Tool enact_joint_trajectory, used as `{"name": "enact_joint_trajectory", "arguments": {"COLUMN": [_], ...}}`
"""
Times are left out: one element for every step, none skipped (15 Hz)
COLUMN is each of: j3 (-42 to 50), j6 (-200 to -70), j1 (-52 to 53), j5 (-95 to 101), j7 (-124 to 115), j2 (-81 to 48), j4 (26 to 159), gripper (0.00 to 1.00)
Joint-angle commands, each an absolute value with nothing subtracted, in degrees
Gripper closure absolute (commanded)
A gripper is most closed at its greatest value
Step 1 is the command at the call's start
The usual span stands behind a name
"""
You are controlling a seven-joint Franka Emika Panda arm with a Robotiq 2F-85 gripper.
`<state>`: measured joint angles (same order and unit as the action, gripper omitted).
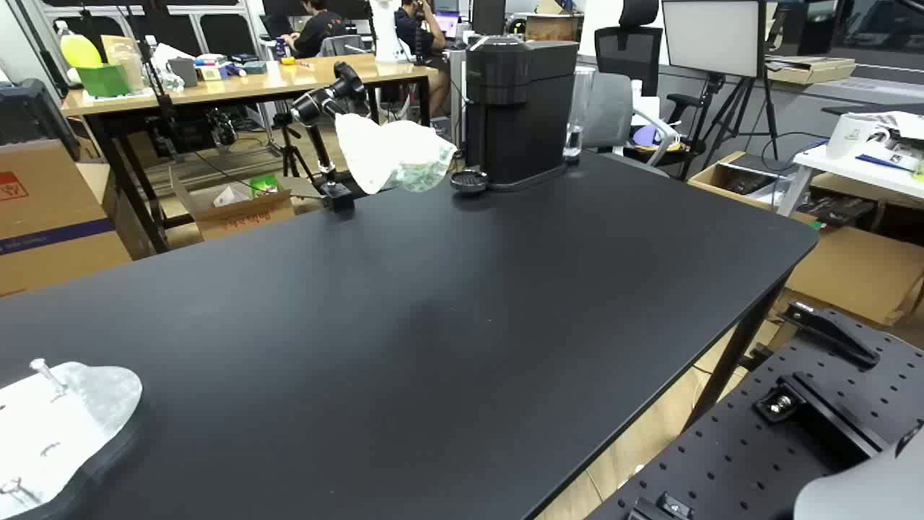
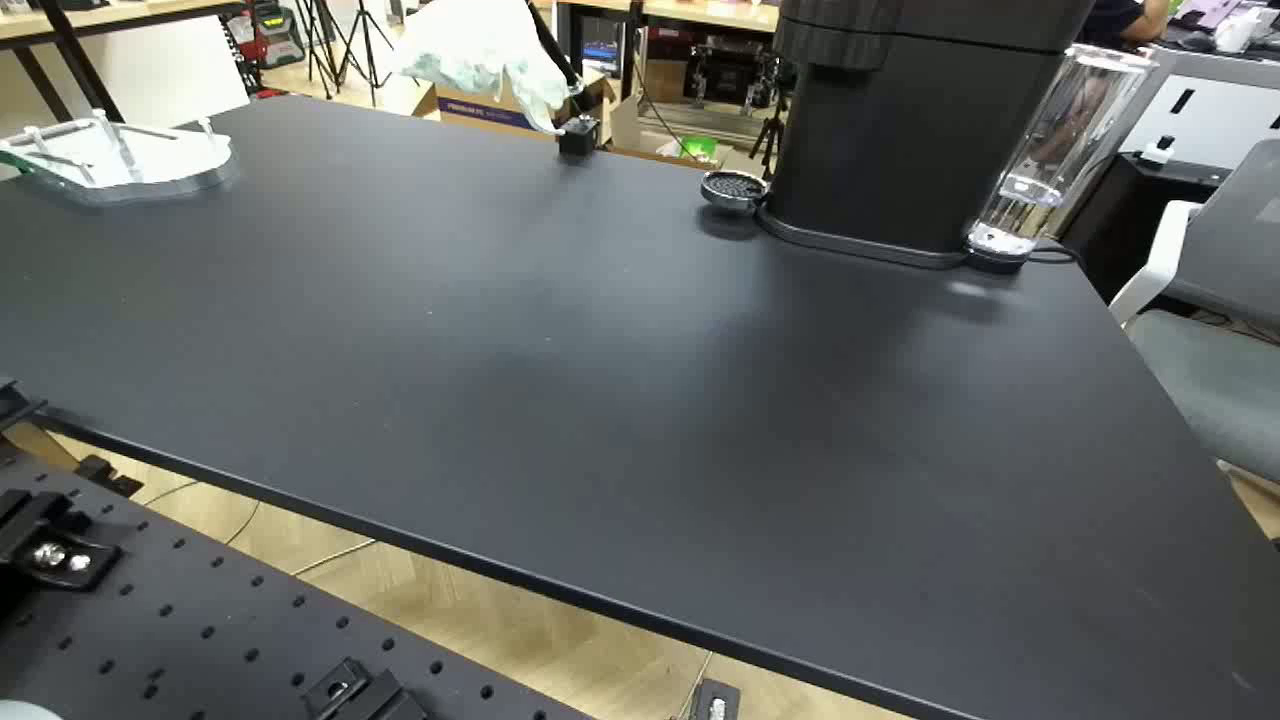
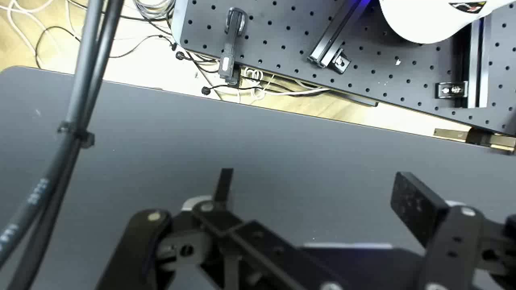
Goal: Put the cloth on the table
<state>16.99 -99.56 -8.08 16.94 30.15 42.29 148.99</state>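
Clearly, the gripper [image 3: 318, 193] is spread wide in the wrist view, its fingers [image 3: 417, 201] well apart over the bench [image 3: 282, 141]. The cloth [image 1: 393, 152], white with greenish patches, hangs bunched by the stand [image 1: 318, 148] at the bench's far edge, in an exterior view just before twelve o'clock from the bench's middle. Whether it touches the bench, I cannot tell. At one o'clock there, the machine [image 1: 520, 115] stands upright, the dish [image 1: 470, 180] and clear tank [image 1: 575, 115] just beside it. At eight o'clock lies the white board [image 1: 79, 415], pegs sticking up. In the wrist view, the perforated plate [image 3: 365, 58] sits between twelve and two o'clock, beyond a strip of floor.
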Motion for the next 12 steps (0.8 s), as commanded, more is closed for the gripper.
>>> {"name": "enact_joint_trajectory", "arguments": {"j3": [17.4,17.4,17.4,17.4,17.4,17.4,17.4,17.4,17.4,17.4,17.4,16.9], "j6": [-99.4,-99.4,-99.4,-99.4,-99.4,-99.4,-99.4,-99.4,-99.4,-99.4,-99.4,-101.1], "j1": [-7.6,-7.6,-7.6,-7.6,-7.6,-7.6,-7.6,-7.6,-7.6,-7.6,-7.6,-7.4], "j5": [17.2,17.2,17.2,17.2,17.2,17.2,17.2,17.2,17.2,17.2,17.2,16.9], "j7": [29.9,29.9,29.9,29.9,29.9,29.9,29.9,29.9,29.9,29.9,29.9,28.5], "j2": [42.4,42.4,42.4,42.4,42.4,42.4,42.4,42.4,42.4,42.4,42.4,41.7], "j4": [148.9,148.9,148.9,148.9,148.9,148.9,148.9,148.9,148.9,148.9,148.9,149.2], "gripper": [0.00,0.00,0.00,0.00,0.00,0.00,0.00,0.00,0.00,0.00,0.00,0.00]}}
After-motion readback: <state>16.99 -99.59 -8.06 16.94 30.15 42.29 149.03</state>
